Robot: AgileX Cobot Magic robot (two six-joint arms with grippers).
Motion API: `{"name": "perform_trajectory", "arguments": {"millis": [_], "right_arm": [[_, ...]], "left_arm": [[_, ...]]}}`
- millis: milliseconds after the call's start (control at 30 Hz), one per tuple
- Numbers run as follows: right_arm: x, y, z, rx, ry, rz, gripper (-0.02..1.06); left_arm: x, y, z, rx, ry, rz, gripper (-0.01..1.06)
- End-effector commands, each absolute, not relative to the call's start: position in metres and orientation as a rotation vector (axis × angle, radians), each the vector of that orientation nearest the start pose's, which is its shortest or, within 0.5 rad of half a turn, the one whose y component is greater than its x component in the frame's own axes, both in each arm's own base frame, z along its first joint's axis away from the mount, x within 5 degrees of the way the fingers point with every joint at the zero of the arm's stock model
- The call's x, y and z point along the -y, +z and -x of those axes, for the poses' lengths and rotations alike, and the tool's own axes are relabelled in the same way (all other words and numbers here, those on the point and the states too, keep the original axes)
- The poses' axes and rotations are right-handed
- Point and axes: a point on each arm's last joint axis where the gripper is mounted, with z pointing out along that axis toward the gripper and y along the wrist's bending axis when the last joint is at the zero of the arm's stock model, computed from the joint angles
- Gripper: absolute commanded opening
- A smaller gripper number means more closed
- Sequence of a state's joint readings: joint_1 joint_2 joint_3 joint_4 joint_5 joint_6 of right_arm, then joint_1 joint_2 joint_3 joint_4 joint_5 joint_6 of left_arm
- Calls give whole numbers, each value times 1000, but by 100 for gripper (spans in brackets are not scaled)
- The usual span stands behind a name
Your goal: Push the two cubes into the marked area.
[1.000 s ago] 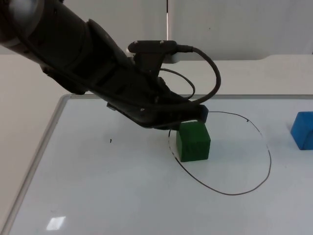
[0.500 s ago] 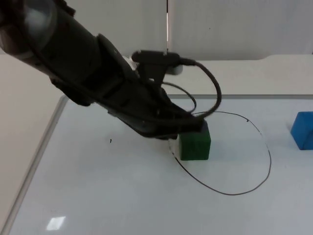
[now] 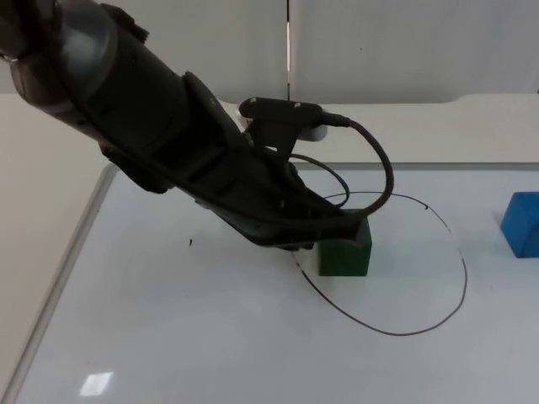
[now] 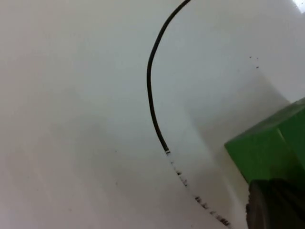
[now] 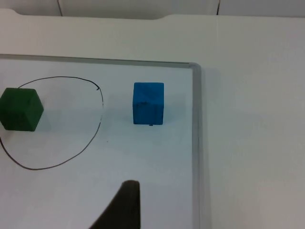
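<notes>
Left gripper (image 3: 349, 231): low over the desk, at the green cube's upper left edge in the top view; whether it touches the cube cannot be told. The arm covers its fingers, so whether they are spread or pressed together cannot be told.
Left arm (image 3: 168, 143): a thick black arm reaching from the upper left corner of the top view down to the cube.
Green cube (image 3: 344, 257): on the whiteboard, just inside the left edge of the drawn loop. The left wrist view shows its bright green top corner (image 4: 267, 150) near the line.
Marked area (image 3: 465, 278): a thin black hand-drawn loop, roughly oval, on the whiteboard. Its line shows as a curve in the left wrist view (image 4: 151, 102).
Blue cube (image 3: 522, 224): on the whiteboard, well apart from the green cube, outside the loop on its right side. The right wrist view shows it between the loop and the board's metal frame (image 5: 148, 103).
Right gripper (image 5: 125, 205): one dark fingertip shows above the whiteboard, apart from both cubes; whether the fingers are spread or together cannot be told.
Whiteboard (image 3: 168, 337): lies flat on the desk, with a thin metal frame.
</notes>
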State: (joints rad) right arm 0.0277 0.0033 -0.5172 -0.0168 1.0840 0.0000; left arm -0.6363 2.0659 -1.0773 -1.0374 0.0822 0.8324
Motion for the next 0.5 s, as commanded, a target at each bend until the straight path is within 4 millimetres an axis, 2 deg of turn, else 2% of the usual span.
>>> {"name": "perform_trajectory", "arguments": {"millis": [0, 100, 133, 200, 233, 267, 400, 433, 467], "right_arm": [[2, 280, 7, -2047, -20, 33, 105], [2, 280, 7, -2047, -20, 33, 105], [2, 280, 7, -2047, -20, 33, 105], [2, 280, 7, -2047, -20, 33, 105], [2, 280, 7, -2047, -20, 33, 105], [2, 280, 7, -2047, -20, 33, 105], [2, 280, 7, -2047, -20, 33, 105], [2, 280, 7, -2047, -20, 33, 105], [2, 280, 7, -2047, -20, 33, 105]], "left_arm": [[241, 101, -314, -2479, -422, -601, 0], [237, 108, -316, -2449, -403, -651, 0], [234, 120, -319, -2412, -395, -679, 0], [229, 130, -322, -2386, -391, -670, 0], [220, 145, -327, -2355, -387, -644, 0], [220, 145, -327, -2355, -387, -644, 0], [184, 190, -336, -2315, -440, -575, 0], [184, 190, -336, -2315, -440, -575, 0], [177, 202, -335, -2302, -451, -567, 0]]}}
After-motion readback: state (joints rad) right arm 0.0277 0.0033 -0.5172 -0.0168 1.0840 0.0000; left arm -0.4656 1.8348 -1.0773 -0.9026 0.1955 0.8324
